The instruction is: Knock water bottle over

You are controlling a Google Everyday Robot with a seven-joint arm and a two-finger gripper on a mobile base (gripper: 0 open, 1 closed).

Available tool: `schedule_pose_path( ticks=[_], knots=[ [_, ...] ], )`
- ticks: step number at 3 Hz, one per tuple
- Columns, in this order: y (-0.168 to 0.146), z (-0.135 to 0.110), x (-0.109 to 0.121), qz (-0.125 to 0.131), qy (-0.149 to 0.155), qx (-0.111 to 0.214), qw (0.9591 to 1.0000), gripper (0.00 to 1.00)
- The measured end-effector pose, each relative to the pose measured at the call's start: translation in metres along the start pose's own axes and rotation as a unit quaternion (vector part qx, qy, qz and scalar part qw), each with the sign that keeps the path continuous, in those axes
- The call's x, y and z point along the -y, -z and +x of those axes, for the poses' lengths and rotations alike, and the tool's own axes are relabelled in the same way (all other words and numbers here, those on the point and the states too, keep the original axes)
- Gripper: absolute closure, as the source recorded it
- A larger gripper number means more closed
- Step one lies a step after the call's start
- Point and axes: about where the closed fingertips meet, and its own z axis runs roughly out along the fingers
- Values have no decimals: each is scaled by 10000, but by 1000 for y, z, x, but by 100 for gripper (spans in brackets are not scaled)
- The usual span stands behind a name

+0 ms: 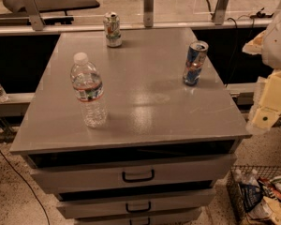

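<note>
The grey cabinet top [145,102] holds the water bottle [88,90] upright near its front-left corner. The gripper [266,111] hangs beyond the right edge; it is open. A careless sweep across could topple the nearer blue-silver can [195,63] instead.

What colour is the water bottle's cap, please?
The cap is white, camera view; gripper right of the cabinet.

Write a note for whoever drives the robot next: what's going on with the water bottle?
Gripper: at the right edge of the view, beside the cabinet, far from the bottle.
Water bottle: upright, front left of the cabinet's top.
Blue can stands on the right side; white can at the back.
Done: nothing, bottle not knocked yet.
Left: reach across and tip it over.
</note>
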Motion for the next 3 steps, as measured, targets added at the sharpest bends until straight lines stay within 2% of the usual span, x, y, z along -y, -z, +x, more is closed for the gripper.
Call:
schedule_pose_path(
  ticks=[1,2,3],
  knots=[
    [0,0,0,0,0,0,10000,0],
    [-6,-13,-11,-65,-88,276,9996,0],
    [-26,-49,-31,-284,-210,857,9957,0]
  ],
)
